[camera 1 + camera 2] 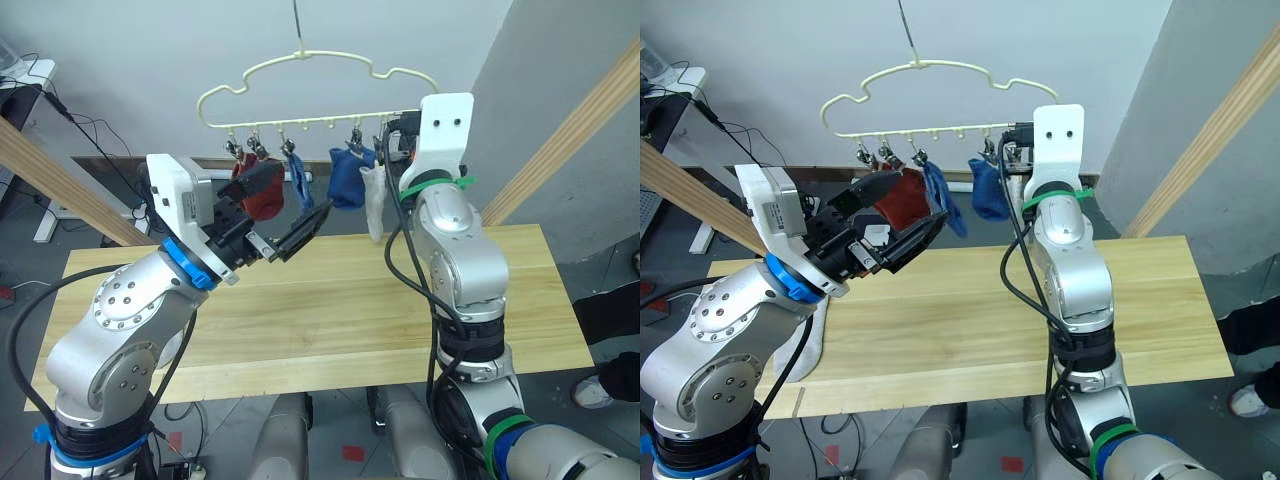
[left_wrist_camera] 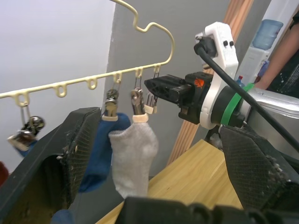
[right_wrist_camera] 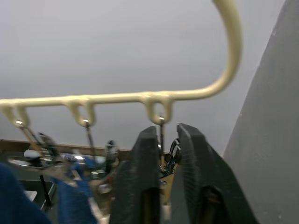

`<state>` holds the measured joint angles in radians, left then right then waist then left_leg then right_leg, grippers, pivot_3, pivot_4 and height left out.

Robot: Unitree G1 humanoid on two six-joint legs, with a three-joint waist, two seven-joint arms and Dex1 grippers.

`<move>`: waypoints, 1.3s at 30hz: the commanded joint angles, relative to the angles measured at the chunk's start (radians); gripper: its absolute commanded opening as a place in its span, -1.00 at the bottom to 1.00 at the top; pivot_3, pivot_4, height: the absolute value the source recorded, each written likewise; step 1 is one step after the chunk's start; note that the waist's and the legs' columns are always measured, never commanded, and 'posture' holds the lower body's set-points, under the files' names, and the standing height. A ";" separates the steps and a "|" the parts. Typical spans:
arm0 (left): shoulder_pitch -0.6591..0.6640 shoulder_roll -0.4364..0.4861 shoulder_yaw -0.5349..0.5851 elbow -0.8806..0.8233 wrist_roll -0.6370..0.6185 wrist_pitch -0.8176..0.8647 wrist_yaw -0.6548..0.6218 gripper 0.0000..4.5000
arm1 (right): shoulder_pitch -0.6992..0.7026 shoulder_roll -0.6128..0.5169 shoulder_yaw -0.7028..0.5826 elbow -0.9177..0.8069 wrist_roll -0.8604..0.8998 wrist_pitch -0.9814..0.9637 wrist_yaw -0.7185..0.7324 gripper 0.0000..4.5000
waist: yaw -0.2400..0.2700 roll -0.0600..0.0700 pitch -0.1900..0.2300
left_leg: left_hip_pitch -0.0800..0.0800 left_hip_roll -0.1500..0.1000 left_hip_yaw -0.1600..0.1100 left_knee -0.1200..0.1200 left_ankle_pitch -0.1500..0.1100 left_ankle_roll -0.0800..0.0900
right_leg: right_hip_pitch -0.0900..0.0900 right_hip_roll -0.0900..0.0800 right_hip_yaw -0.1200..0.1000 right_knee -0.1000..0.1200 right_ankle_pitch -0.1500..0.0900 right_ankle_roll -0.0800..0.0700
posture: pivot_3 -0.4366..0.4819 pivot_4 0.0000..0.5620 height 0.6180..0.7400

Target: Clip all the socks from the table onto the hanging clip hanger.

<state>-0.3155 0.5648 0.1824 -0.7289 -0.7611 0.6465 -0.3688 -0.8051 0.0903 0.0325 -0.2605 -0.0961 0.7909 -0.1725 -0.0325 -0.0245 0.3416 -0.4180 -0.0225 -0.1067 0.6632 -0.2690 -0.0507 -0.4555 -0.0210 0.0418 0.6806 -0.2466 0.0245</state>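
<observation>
Left gripper (image 1: 285, 232), released, blocks the red sock (image 1: 262, 192); right gripper (image 3: 162, 140) is closing on the hanger's (image 1: 300, 58) far-right clip (image 2: 150, 102), beside the grey sock (image 2: 134, 158).

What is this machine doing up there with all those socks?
It is hanging socks on the cream clip hanger above the table. A rust red sock, two blue socks and a light grey sock already hang from clips. The right hand is raised to the bar's last clip, its fingers nearly closed around the clip's wire. The left hand is open, held up in front of the hanging socks, holding nothing.
</observation>
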 commanded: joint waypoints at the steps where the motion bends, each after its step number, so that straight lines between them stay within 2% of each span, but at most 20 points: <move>1: 0.008 0.011 0.001 -0.045 0.008 -0.025 -0.009 1.00 | -0.010 0.007 0.000 -0.030 -0.003 -0.018 -0.004 -0.99 | 0.000 0.000 0.000 | 0.000 0.000 0.000 0.000 0.000 0.000 | 0.000 0.000 0.000 0.000 0.000 0.000 | 0.07 0.22 1.00; 10: 0.026 0.007 -0.001 -0.050 0.021 -0.029 -0.021 1.00 | -0.009 -0.001 0.006 -0.033 -0.009 -0.021 0.000 -0.99 | 0.000 0.000 0.000 | 0.000 0.000 0.000 0.000 0.000 0.000 | 0.000 0.000 0.000 0.000 0.000 0.000 | 0.06 0.25 1.00; 14: 0.059 0.041 -0.014 -0.038 0.060 -0.030 -0.056 1.00 | -0.021 -0.033 -0.039 -0.037 0.048 0.010 0.069 -0.99 | 0.000 0.000 0.000 | 0.000 0.000 0.000 0.000 0.000 0.000 | 0.000 0.000 0.000 0.000 0.000 0.000 | 0.05 0.29 1.00; 19: 0.153 0.083 0.000 -0.023 0.102 -0.034 -0.085 1.00 | -0.063 -0.146 -0.129 -0.060 0.159 0.118 0.200 -0.99 | 0.001 0.000 0.000 | 0.000 0.000 0.000 0.000 -0.002 0.003 | 0.000 0.000 0.000 0.000 0.000 0.000 | 0.03 0.31 1.00; 23: 0.256 0.097 0.023 -0.019 0.136 -0.059 -0.113 1.00 | -0.117 -0.226 -0.218 -0.091 0.292 0.322 0.305 -0.99 | 0.000 0.001 0.000 | 0.000 0.000 -0.001 -0.001 -0.002 0.004 | 0.000 0.000 0.000 -0.001 0.000 0.000 | 0.00 0.37 1.00; 28: 0.325 0.103 0.064 0.016 0.170 -0.079 -0.117 1.00 | -0.229 -0.237 -0.366 -0.038 0.425 0.547 0.343 -0.99 | 0.000 0.003 0.002 | 0.000 0.000 -0.001 0.000 -0.002 0.004 | 0.000 0.000 0.000 0.000 0.000 0.000 | 0.00 0.39 1.00; 32: 0.391 0.108 0.089 0.044 0.214 -0.116 -0.142 1.00 | -0.257 -0.244 -0.420 -0.017 0.470 0.633 0.348 -0.99 | 0.000 0.004 0.002 | 0.000 0.000 0.000 -0.001 -0.003 0.005 | 0.000 0.000 0.000 -0.001 0.000 0.000 | 0.00 0.39 1.00; 34: 0.454 0.107 0.120 0.083 0.258 -0.157 -0.153 1.00 | -0.286 -0.226 -0.490 0.000 0.507 0.730 0.364 -0.99 | 0.000 0.004 0.002 | 0.000 0.000 0.000 -0.002 -0.003 0.005 | 0.000 -0.001 0.001 -0.002 0.000 0.000 | 0.00 0.38 1.00; 39: 0.503 0.101 0.134 0.105 0.292 -0.209 -0.177 1.00 | -0.292 -0.317 -0.456 0.022 0.546 0.748 0.415 -0.99 | 0.008 0.006 0.004 | -0.002 -0.001 0.000 -0.001 -0.003 0.006 | 0.000 -0.001 -0.001 -0.003 0.000 0.000 | 0.00 0.37 1.00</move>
<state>0.1891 0.6668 0.2951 -0.6026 -0.4778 0.4704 -0.5362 -1.0902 -0.1960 -0.4293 -0.2277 0.4346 1.5385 0.2238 -0.0249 -0.0189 0.3452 -0.4198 -0.0240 -0.1071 0.6620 -0.2721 -0.0452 -0.4551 -0.0228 0.0406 0.6772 -0.2467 0.0244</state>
